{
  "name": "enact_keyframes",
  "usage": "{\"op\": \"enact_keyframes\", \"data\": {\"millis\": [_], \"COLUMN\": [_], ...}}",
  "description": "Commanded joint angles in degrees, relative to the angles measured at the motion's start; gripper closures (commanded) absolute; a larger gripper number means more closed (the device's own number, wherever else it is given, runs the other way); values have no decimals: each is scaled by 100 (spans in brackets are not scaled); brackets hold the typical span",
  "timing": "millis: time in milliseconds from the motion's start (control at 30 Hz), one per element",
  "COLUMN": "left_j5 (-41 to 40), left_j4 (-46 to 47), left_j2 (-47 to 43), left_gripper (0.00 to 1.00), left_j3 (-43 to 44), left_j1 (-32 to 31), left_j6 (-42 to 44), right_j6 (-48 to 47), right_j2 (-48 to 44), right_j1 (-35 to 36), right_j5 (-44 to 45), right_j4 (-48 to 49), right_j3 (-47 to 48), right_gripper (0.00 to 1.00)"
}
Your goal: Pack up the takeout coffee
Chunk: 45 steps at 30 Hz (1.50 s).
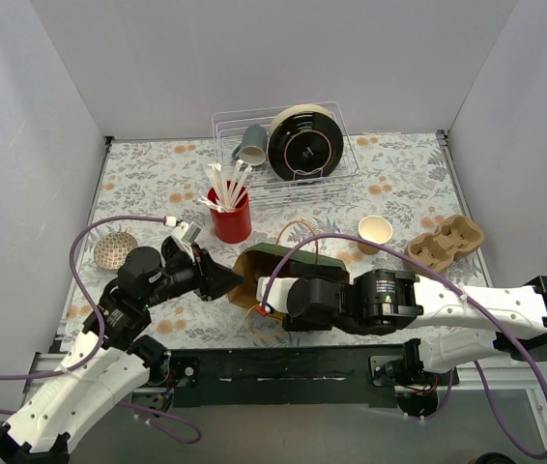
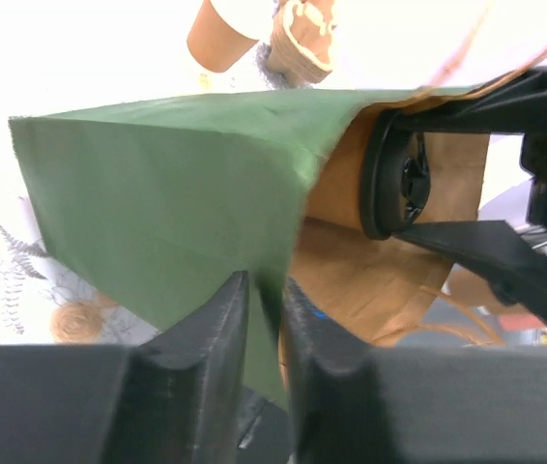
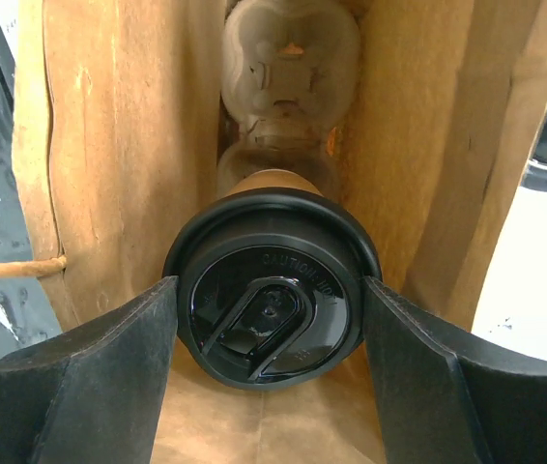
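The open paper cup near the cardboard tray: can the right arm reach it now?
Probably not yet: its end effector is inside the bag, closed on the lidded cup.

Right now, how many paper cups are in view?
2: lidded cup in the bag, in the right hand; open cup on the table by the carrier. More may hide inside.

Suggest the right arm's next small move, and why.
Probably ease the coffee cup slightly deeper toward the clear plastic item at the far end of the paper bag before releasing. The right gripper is shut on the cup inside the bag, the plastic item lies just beyond it, and seating isn't visible. The left gripper has the bag's edge between its fingers.
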Motion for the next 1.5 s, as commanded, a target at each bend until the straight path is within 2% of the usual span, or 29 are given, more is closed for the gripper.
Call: {"op": "enact_keyframes", "data": {"millis": [0,67,167,267,533,567,633,667,733,767,933,1100,1300,1467], "left_j5": [-46,-230,-354,-521,-803,-777,-619,-540,-216,-118,-161,-126,49,50], "left_j4": [-255,-466,-775,-775,-907,-907,-898,-889,-574,-225,306,438,579,404], "left_j2": [122,358,666,886,1458,1519,1686,1713,1503,1354,651,597,570,667], "left_gripper": [68,59,56,49,48,50,64,85,98,100,100,100,100,100], "left_j3": [199,462,770,964,1501,1518,1615,1624,1450,1353,763,508,148,261], "left_j1": [-10,-10,-10,-10,-10,-10,-19,-10,-10,-19,-45,-80,-116,-124], "left_j6": [-134,-90,111,296,779,833,982,974,826,711,122,69,-46,-151], "right_j6": [-130,-174,-236,-254,-218,-218,-166,-140,-43,-17,-147,-543,-596,-745], "right_j2": [-72,-19,-45,-89,-160,-177,-238,-265,-353,-388,-660,-880,-407,-177], "right_j1": [41,50,50,50,50,50,50,50,50,50,59,59,68,59], "right_j5": [-6,-23,-32,-146,-85,-67,-59,-41,38,73,521,820,750,838], "right_j4": [240,266,512,645,636,601,566,513,469,451,530,917,759,907], "right_j3": [-20,-55,-195,-327,-424,-442,-520,-556,-609,-618,-898,-1154,-768,-679], "right_gripper": [73,73,73,74,76,75,75,76,76,76,76,77,76,76]}}
